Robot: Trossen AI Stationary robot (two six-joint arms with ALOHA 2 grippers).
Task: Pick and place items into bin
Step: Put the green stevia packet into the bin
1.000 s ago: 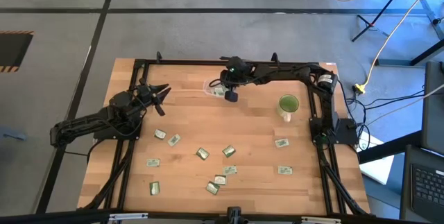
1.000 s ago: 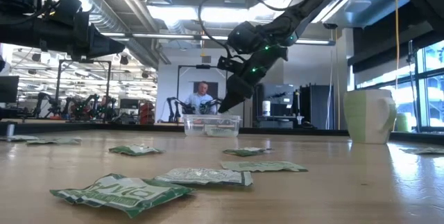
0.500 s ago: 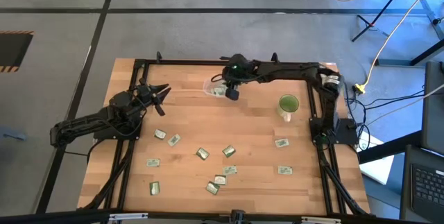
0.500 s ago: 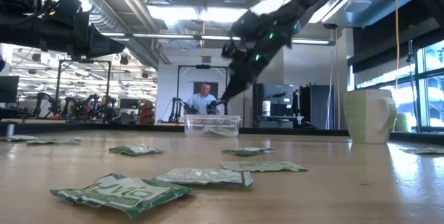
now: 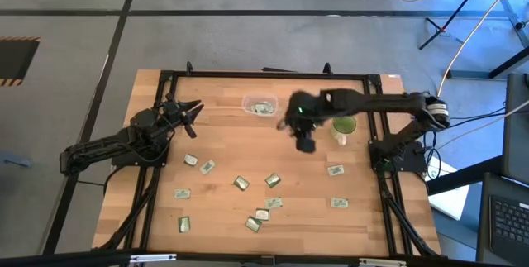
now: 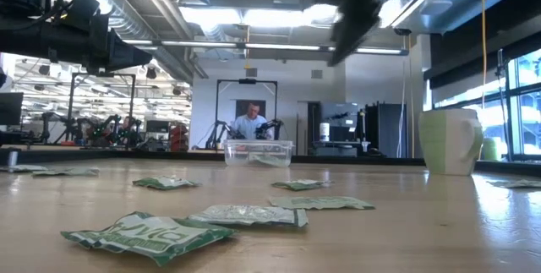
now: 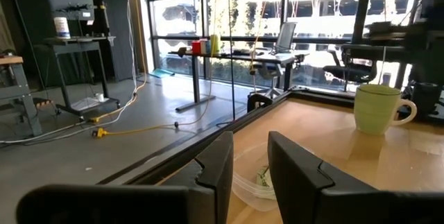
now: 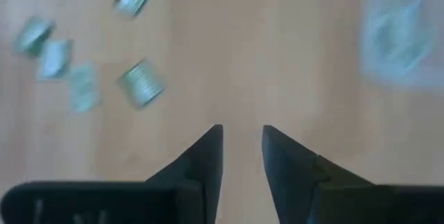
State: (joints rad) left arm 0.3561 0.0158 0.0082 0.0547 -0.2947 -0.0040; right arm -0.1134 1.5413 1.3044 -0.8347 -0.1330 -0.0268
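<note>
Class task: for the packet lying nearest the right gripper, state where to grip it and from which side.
Judged best: the right gripper, fingers slightly apart and empty, comes from straight above the packet and pinches across its short edges. It lies flat on the table, clear of neighbours.

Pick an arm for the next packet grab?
Right. Its end effector is open, empty and over mid-table, near the loose packets. The left end effector sits at the table's left edge.
</note>
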